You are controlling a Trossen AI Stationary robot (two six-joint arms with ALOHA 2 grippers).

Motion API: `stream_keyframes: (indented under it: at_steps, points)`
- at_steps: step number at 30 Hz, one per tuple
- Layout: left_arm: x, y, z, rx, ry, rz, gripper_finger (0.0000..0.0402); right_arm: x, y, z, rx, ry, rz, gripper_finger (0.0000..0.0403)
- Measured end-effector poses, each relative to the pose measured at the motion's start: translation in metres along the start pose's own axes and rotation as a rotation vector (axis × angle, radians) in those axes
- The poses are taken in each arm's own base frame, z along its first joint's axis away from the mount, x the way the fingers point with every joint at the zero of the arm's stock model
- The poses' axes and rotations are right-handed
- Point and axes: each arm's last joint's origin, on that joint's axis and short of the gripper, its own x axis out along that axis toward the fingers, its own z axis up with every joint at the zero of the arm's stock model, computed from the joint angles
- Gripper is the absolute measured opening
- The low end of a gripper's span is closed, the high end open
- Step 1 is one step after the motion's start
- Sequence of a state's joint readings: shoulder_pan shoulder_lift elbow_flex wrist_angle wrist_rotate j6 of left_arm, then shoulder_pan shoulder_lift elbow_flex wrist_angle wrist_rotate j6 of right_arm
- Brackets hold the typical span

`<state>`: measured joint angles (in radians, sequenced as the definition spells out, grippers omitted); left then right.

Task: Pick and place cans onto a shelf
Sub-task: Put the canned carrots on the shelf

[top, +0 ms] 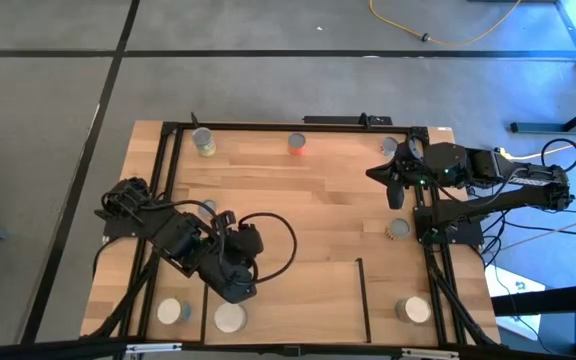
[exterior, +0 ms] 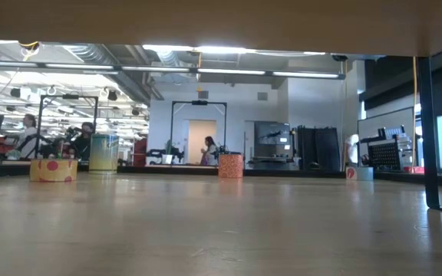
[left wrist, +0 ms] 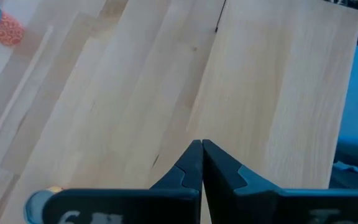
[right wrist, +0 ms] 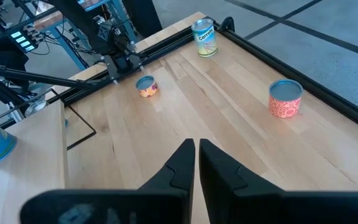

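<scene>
Cans sit scattered: two (top: 173,311) (top: 230,318) at the near-left edge by the left gripper (top: 236,290), fingers together and empty. Farther along the back, one (right wrist: 204,37) reads "Carrots", legible only from the right wrist. Next comes an orange can (top: 297,144). Right gripper (top: 396,190), fingers nearly together, holds nothing. The shelf (top: 398,290) carries one can (top: 413,311).
</scene>
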<state>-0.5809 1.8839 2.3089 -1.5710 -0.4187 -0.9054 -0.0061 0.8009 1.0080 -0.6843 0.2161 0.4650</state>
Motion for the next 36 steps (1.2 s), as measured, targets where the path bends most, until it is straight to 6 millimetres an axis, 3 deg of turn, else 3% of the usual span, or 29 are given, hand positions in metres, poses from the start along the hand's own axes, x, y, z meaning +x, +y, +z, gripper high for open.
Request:
stream_keyframes:
  at_steps: [9, 20, 36]
  points:
    - [0.006, 0.009, 0.011, -0.037, -0.013, 0.031, 0.0000, 0.000, 0.000, 0.000, 0.000, 0.000, 0.000, 0.0028]
    - [0.020, 0.037, 0.038, -0.166, -0.038, 0.109, 0.0000, 0.000, 0.000, 0.000, -0.001, 0.000, 0.000, 0.0028]
    - [0.042, 0.105, 0.084, -0.289, -0.072, 0.271, 0.0009, 0.000, 0.000, 0.001, 0.000, -0.006, 0.003, 0.0028]
